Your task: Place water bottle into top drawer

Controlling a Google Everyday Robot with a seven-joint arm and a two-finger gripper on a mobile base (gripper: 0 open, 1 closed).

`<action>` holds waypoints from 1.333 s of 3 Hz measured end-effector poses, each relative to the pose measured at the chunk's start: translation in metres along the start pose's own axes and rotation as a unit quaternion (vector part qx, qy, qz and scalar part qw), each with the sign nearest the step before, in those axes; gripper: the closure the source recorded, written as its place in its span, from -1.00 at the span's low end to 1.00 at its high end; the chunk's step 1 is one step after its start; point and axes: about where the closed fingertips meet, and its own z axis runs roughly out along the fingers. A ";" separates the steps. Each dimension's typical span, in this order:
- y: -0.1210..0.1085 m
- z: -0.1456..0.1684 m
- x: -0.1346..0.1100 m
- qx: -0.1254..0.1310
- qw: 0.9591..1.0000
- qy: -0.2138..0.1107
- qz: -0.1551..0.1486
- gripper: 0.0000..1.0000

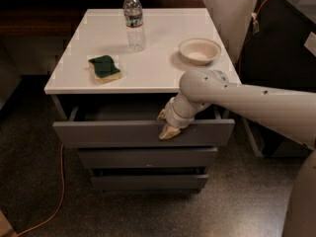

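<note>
Camera view. The gripper (165, 124) is seen at the top edge of the top drawer (108, 132), a little right of the middle of its grey front, with the arm (256, 105) reaching in from the right. The gripper is clenched on the front.

The drawer is part-way out, and a dark strip of its inside is shown behind the gripper. The step in hand is judged to be the opening of the drawer. A straight outward pull, square to the front, is advised, since an off-centre hold may skew the drawer on its runners. More opening is probably needed before a bottle can be lowered in.

The water bottle (134, 21) is noted upright on the white cabinet top (158, 73), above and behind the gripper, slightly to its left, well apart from it and not yet handled.

- A green and yellow sponge (104, 68) lies up and to the left of the gripper.
- A pale bowl (199, 51) sits up and to the right of the gripper, near the likely reach to the bottle, and could be knocked.
- Two narrower drawers (148, 157) are shut below the gripper.
- An orange cable (62, 167) trails on the floor, low and to the left.
</note>
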 end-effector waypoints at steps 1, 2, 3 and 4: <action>0.019 -0.008 -0.011 0.001 1.000 -0.010 0.005 1.00; 0.028 -0.011 -0.016 0.001 1.000 -0.014 0.007 0.95; 0.030 -0.012 -0.018 0.001 1.000 -0.016 0.007 0.37; 0.051 -0.023 -0.034 0.003 1.000 -0.029 0.011 -0.11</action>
